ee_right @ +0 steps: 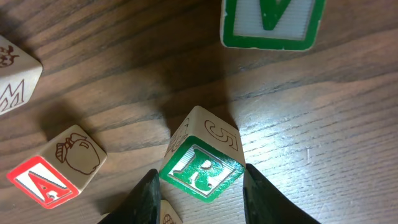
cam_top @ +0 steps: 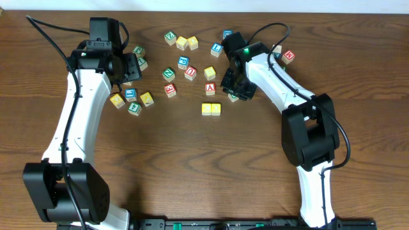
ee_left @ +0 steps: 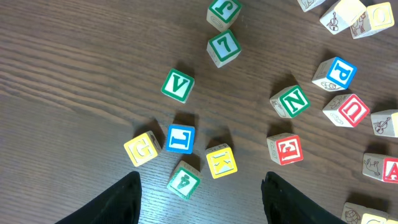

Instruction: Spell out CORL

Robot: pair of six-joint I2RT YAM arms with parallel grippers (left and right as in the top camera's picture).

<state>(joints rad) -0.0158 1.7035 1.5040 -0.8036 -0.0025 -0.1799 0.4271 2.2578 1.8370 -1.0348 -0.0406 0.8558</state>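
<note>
In the right wrist view, the green R cube (ee_right: 202,168) sits low in the centre of the frame, and the right gripper (ee_right: 200,174) is part open around it, one dark finger on each side. Around it on the dark wooden table (cam_top: 160,166) are several neighbours. A red A cube (ee_right: 56,168) lies near at lower left, and a green V cube (ee_right: 270,22) sits at the top edge with its upper part cut off. A cube with an M (ee_right: 15,84) is half out of frame at the left. A sliver of another pale cube shows below the R, mostly hidden by the left-hand finger.

From overhead, the two yellow cubes (cam_top: 211,109) sit touching, side by side, in the middle of the frame. They are below the red A and left of the right gripper, and their letters are too small to read.

The blue L cube (ee_left: 180,138) lies left of centre in the left wrist view, packed among others. A yellow G cube (ee_left: 143,149) is just beside it on the left, a yellow K cube (ee_left: 221,162) at lower right, and a green cube (ee_left: 183,182) below whose mark is hard to make out. The left gripper (ee_left: 200,193) shows only as two dark fingers at the bottom edge — spread apart, holding nothing.
</note>
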